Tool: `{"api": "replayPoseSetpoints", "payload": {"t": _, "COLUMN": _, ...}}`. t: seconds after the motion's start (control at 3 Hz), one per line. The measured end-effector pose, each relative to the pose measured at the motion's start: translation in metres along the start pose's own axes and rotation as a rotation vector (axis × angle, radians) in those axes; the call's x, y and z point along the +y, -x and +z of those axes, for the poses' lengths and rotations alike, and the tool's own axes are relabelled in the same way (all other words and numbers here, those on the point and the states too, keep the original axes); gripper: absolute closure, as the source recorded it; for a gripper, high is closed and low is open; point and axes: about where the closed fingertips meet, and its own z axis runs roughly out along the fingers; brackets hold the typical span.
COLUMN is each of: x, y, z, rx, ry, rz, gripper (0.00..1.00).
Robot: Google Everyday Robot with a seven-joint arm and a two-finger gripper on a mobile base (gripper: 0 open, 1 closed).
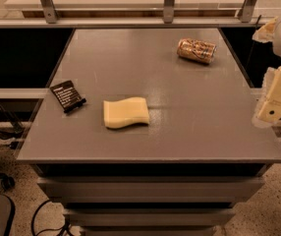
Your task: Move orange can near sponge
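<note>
Three things lie on the grey table (189, 141), and none of them is in the pincer (269, 113), which hangs off the table's side edge, beside its nearer half and well above the level of the top. It is open; it holds nothing of the task, since the orange can (196, 51) rests on the table farther back than the pincer and a little inboard of it, near the far corner on the pincer's side. The can lies on its side rather than upright, so it would probably roll if nudged, and a grasp across its round body looks like the sensible way in. The sponge (126, 112) lies flat across the table from the pincer, about level with it and well apart from the can. A black card (68, 95) sits beyond the sponge, near the opposite edge. Judging by this layout, the reach has not yet begun.
</note>
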Motion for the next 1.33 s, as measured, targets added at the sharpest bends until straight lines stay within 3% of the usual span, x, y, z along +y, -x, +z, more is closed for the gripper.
{"api": "replayPoseSetpoints", "payload": {"t": 0.33, "x": 0.000, "y": 0.000, "z": 0.000, "rx": 0.000, "ry": 0.000, "rz": 0.000, "gripper": 0.00}}
{"api": "replayPoseSetpoints", "payload": {"t": 0.67, "x": -0.017, "y": 0.009, "z": 0.011, "rx": -0.036, "ry": -0.008, "rz": -0.038, "gripper": 0.00}}
{"api": "replayPoseSetpoints", "payload": {"t": 1.33, "x": -0.073, "y": 0.042, "z": 0.065, "rx": -0.098, "ry": 0.008, "rz": -0.142, "gripper": 0.00}}
